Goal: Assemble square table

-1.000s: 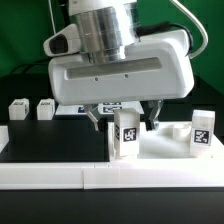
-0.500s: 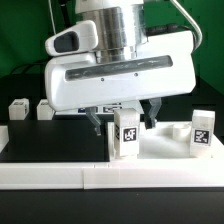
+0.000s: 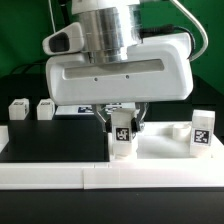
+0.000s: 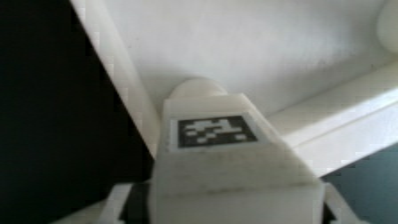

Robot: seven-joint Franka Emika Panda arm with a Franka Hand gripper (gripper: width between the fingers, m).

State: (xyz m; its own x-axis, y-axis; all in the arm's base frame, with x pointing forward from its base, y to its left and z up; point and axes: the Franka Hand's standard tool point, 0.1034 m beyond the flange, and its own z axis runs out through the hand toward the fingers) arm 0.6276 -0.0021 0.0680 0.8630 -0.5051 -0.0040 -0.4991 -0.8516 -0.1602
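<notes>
A white table leg (image 3: pixel 123 138) with a black-white tag stands upright on the near corner of the white square slab (image 3: pixel 165 148). My gripper (image 3: pixel 123 127) is straight above it, and its fingers (image 3: pixel 108 124) press on both sides of the leg. In the wrist view the tagged leg (image 4: pixel 214 130) fills the space between my gripper's (image 4: pixel 222 212) jaws, over the slab (image 4: pixel 267 45). A second leg (image 3: pixel 202 133) stands on the slab at the exterior view's right. Two more legs (image 3: pixel 17 109) (image 3: pixel 45 109) sit on the black table at the left.
The long low white border rail (image 3: pixel 100 178) runs along the front. The marker board (image 3: pixel 72 109) lies behind the gripper, mostly hidden by the arm. A raised socket (image 3: pixel 178 128) shows on the slab between the two legs.
The fingers, spread wide of the leg before, have closed in onto its sides. The gripper body has stayed at the same height. The leg has turned and shifted slightly left.
</notes>
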